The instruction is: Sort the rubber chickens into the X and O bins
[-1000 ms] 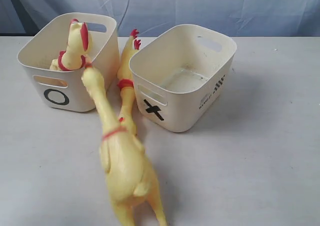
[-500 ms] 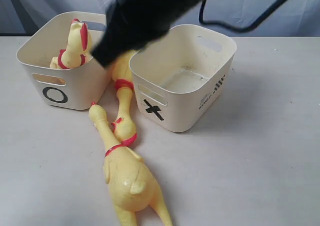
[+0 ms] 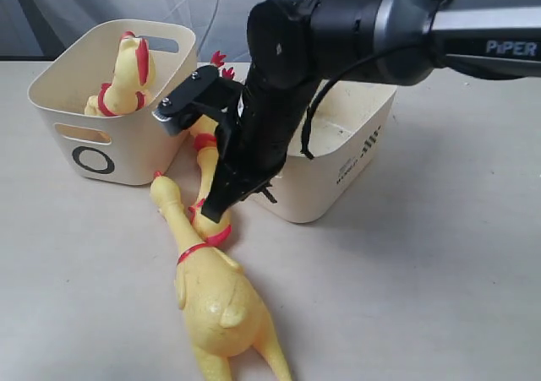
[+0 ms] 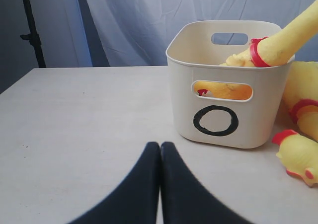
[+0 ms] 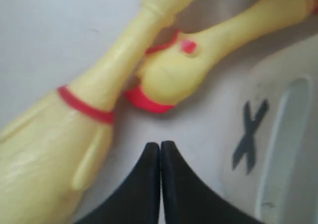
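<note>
One plump rubber chicken stands head-up inside the O bin. A second plump chicken lies on the table in front, neck towards the bins. The slimmer chicken lies between the bins, its head beside that neck. My right gripper is shut and empty, pointing down just over the slim chicken's head, next to the X bin. The right arm hides much of the X bin. My left gripper is shut and empty, well above the table, off to the left of the bins.
A pale curtain hangs behind the table. In the left wrist view a dark stand rises at the table's far corner. Bare tabletop stretches in front of and to the right of the X bin.
The right arm has swung in from above and come down between the bins. The front plump chicken, first leaning on the O bin, now lies flat, and the slim chicken's head has shifted forward.
</note>
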{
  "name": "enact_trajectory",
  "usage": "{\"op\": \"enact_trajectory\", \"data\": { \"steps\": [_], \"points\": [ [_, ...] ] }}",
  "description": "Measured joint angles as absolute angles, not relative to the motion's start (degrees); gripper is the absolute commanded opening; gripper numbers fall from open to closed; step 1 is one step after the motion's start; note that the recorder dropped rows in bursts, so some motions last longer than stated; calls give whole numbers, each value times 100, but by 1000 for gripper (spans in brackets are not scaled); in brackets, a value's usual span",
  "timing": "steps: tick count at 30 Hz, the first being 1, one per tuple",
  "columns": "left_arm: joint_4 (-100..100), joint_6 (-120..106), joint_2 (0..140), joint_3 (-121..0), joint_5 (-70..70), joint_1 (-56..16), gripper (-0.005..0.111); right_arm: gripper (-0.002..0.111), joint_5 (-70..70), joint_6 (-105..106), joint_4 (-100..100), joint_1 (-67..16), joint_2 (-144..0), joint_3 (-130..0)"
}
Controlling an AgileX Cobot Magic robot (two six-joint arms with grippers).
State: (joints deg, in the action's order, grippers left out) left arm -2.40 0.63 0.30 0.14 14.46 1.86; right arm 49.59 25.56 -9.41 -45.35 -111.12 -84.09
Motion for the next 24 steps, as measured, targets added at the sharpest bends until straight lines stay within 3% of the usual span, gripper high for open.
{"op": "enact_trajectory", "data": {
  "steps": [5, 8, 14, 15, 17, 18, 19, 20, 22, 24],
  "points": [
    [-240, 63, 30, 14, 1446, 186, 0, 0, 4861, 1001, 628, -4428, -11511, -8409],
    [-240, 63, 30, 14, 1446, 186, 0, 0, 5620, -208, 2096, -4227, -11555, -8409],
    [-240, 63, 30, 14, 1446, 186, 0, 3, 6786, -34, 1925, -4196, -11328, -8409],
    [-240, 63, 30, 14, 1446, 186, 0, 7, 6841, 120, 1586, -4187, -11268, -8409],
    [-240, 63, 30, 14, 1446, 186, 0, 34, 6939, 908, 142, -4187, -11029, -8409],
    [-240, 63, 30, 14, 1446, 186, 0, 60, 6950, 1199, -578, -4187, -10944, -8409],
    [-240, 63, 30, 14, 1446, 186, 0, 74, 6959, 1639, -1498, -4187, -10853, -8382],
    [-240, 63, 30, 14, 1446, 186, 0, 79, 6971, 1823, -1999, -4187, -10831, -8365],
    [-240, 63, 30, 14, 1446, 186, 0, 68, 6982, 2089, -2702, -4313, -10856, -8347],
    [-240, 63, 30, 14, 1446, 186, 0, 64, 6982, 2103, -2562, -4496, -11053, -8347]
  ]
}}
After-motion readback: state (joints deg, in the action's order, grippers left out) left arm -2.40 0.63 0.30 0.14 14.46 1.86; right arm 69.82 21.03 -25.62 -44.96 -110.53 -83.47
